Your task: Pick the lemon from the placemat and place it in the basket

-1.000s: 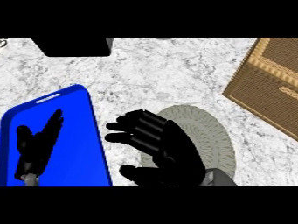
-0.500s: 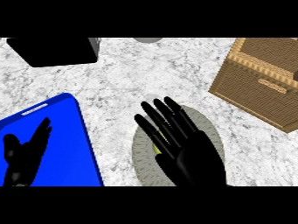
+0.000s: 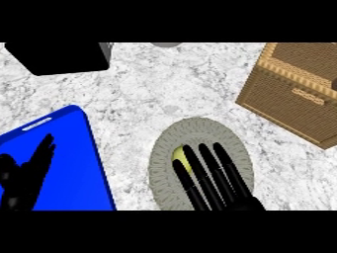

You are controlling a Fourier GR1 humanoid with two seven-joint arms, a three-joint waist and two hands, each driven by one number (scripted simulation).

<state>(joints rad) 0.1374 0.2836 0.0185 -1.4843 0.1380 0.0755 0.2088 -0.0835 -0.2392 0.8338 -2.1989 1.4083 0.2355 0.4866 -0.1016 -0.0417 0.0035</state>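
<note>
Our right hand (image 3: 213, 183) hangs over the round grey placemat (image 3: 233, 143), fingers straight and slightly apart, holding nothing. The lemon (image 3: 180, 157) sits on the mat, peeking out at the fingertips' 10 o'clock, mostly hidden so we can't tell its long axis. Basket (image 3: 302, 96) waits toward 1 o'clock; our left hand (image 3: 21, 178) rests open over the blue tray (image 3: 68, 148), farther away.

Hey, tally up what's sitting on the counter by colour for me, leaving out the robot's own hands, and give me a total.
Blue: 1, the tray
Black: 1, the box
Grey: 1, the round placemat
Yellow: 1, the lemon, partly hidden under the right hand's fingers
Tan: 1, the wicker basket
Total: 5. Objects cut off at the top edge are left uncounted.
</note>
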